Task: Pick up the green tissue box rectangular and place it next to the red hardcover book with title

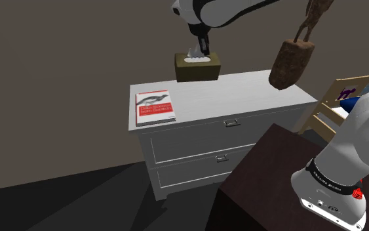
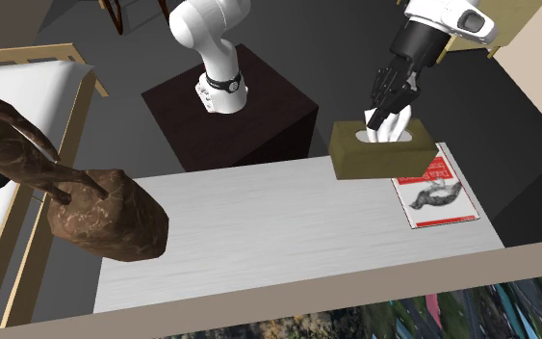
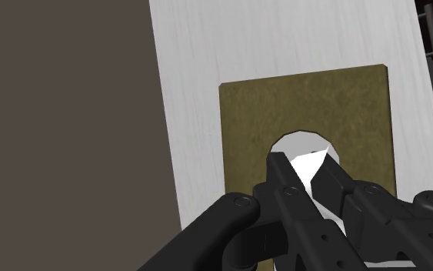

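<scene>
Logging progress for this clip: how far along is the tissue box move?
Pickup looks done: the gripper grips the olive tissue box by its white tissue, and the box hangs above the dresser. In hand: the carry. Left: lowering it onto the top beside the red-and-white book and letting go.

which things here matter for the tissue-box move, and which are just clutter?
Job:
- olive-green tissue box, lifted by its white tissue
- gripper
- red-and-white book
- white dresser

Clutter:
- brown sculpture
- wooden bed frame
</scene>
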Tool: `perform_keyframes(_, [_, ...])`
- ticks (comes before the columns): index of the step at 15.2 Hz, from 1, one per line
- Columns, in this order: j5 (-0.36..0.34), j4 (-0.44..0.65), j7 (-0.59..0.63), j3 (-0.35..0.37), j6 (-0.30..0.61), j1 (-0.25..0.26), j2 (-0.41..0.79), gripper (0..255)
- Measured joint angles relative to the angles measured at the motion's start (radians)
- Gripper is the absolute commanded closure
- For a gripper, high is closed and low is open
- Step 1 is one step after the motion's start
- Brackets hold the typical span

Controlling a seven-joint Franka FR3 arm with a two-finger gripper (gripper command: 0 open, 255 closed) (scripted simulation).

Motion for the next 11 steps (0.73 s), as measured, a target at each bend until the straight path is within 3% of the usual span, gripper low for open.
perform_keyframes(11, [-0.032,-0.103,0.076,-0.005,0.115,-0.005,0.032,255])
